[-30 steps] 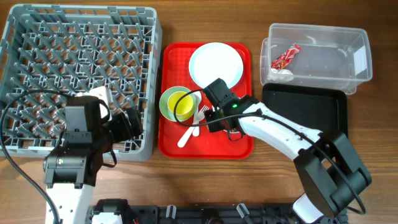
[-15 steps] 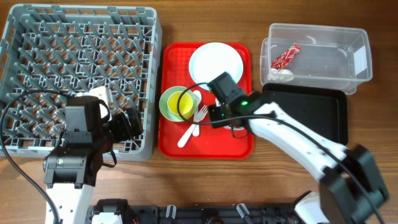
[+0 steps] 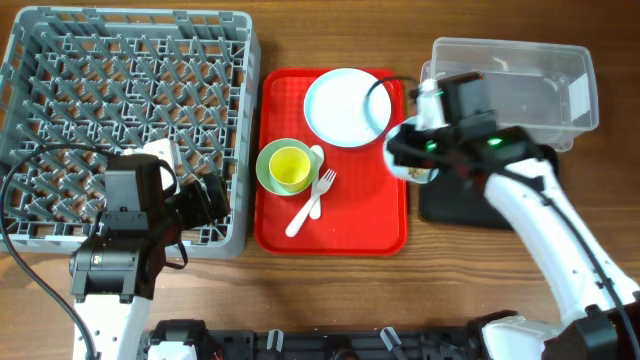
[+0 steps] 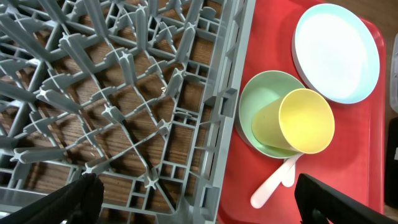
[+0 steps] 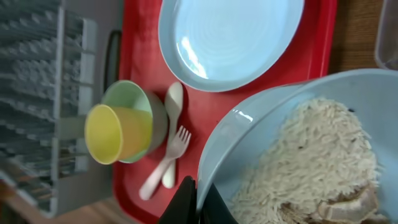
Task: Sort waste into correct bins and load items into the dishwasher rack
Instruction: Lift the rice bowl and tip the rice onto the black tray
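Note:
My right gripper (image 5: 202, 200) is shut on the rim of the pale-blue bowl (image 5: 249, 130), which holds rice-like leftovers (image 5: 311, 155). From overhead, this gripper (image 3: 415, 165) hangs over the red tray's right edge, beside the clear tub (image 3: 560, 90) and the black tray (image 3: 530, 190). The arm hides the wrapper. On the red tray (image 3: 330, 230) lie the pale-blue plate (image 3: 345, 106), the green bowl (image 3: 268, 172) with the yellow cup (image 3: 290, 168) in it, a white fork (image 3: 318, 190) and a spoon (image 3: 316, 154). My left gripper (image 4: 199, 208) stands open over the grey rack's (image 3: 130, 90) near right corner.
The rack fills the left of the table and its wall stands right against the red tray's left edge. Black cables loop over the rack's front left. Bare wood shows along the table's front edge.
My right gripper has moved right and back, from the red tray's middle to its right edge by the tub, taking the bowl along. The left arm has stayed still.

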{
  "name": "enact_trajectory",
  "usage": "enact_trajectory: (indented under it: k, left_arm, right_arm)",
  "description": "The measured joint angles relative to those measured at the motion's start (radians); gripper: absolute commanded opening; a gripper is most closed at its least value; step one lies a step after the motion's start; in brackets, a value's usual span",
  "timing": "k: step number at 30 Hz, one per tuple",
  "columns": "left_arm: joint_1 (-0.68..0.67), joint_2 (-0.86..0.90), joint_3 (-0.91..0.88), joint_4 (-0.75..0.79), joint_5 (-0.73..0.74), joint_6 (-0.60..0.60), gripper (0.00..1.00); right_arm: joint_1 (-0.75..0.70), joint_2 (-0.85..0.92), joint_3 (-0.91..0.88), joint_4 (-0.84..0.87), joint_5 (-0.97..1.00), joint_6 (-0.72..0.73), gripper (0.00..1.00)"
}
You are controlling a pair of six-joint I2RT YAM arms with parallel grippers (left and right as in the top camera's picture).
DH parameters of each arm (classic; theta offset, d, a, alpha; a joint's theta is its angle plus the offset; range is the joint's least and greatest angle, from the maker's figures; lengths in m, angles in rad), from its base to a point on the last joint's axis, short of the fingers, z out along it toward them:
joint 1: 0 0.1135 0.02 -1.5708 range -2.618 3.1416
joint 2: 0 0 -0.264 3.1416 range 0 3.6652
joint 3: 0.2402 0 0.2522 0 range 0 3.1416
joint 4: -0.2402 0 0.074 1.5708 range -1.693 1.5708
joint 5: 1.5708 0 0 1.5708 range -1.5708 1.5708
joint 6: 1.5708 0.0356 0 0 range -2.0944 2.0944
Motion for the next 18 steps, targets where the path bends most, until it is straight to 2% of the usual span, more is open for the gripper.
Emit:
enact_trajectory:
  k: [6, 14, 18]
  left_arm:
    - [0.0, 0.0, 0.0, 0.0, 0.0, 0.0, 1.0]
    - [0.0, 0.0, 0.0, 0.0, 0.0, 0.0, 1.0]
    - [0.0, 0.0, 0.0, 0.0, 0.0, 0.0, 1.0]
  right_arm:
    - [-0.218, 0.026, -0.019, 0.0, -0.269, -0.046, 0.04]
    - [-0.403, 0.13, -0.106, 0.016, -0.555, -0.109, 0.04]
    - [-0.467, 0.192, -0.162, 0.093, -0.682, -0.122, 0.04]
